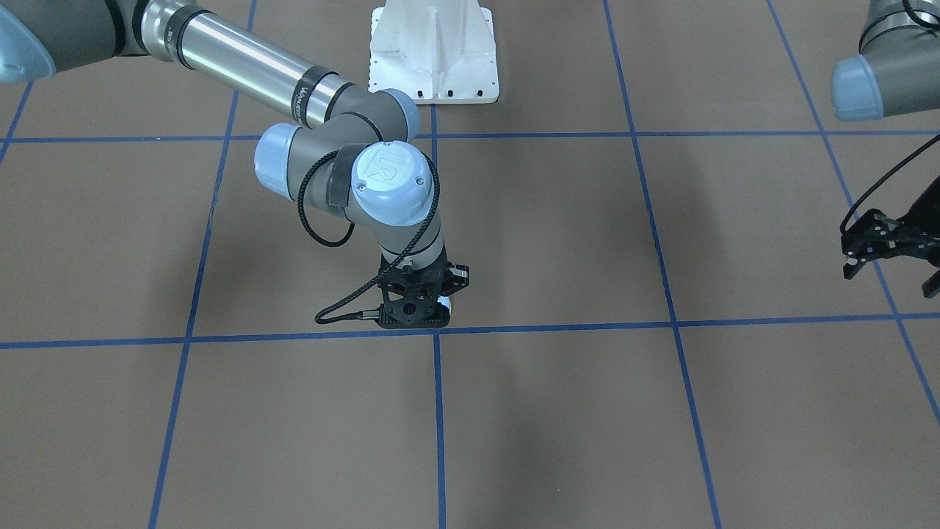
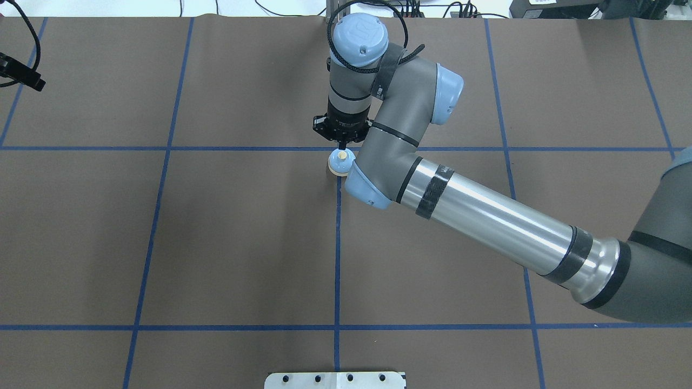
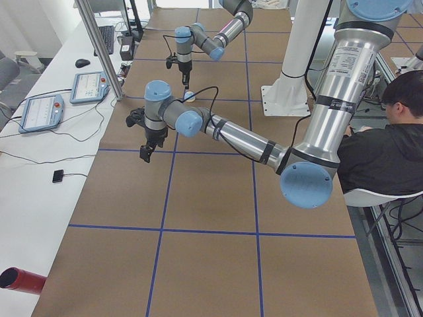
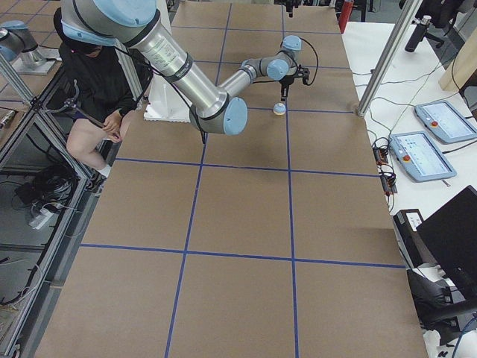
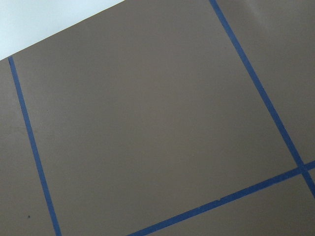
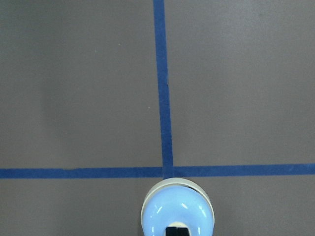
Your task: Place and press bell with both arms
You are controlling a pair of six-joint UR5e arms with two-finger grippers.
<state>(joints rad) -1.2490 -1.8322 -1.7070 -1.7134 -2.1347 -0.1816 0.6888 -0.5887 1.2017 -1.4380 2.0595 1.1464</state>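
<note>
The bell (image 2: 339, 163), a light-blue dome on a cream base ring, stands on the brown table at a crossing of blue tape lines. It also shows in the right wrist view (image 6: 177, 214), the exterior right view (image 4: 279, 109) and the exterior left view (image 3: 190, 96). My right gripper (image 2: 341, 145) points straight down over it, shut, its black tip (image 6: 177, 231) at the button on the dome's top. In the front view the right gripper (image 1: 417, 312) hides most of the bell. My left gripper (image 1: 885, 253) hangs open and empty far off to the side, above bare table.
The white pedestal base (image 1: 433, 51) stands at the robot's side of the table. A seated person (image 3: 390, 132) is beside the table. Teach pendants (image 4: 443, 119) and a metal post (image 3: 99, 46) are on the white bench along the far side. A red cylinder (image 3: 20, 281) lies there too.
</note>
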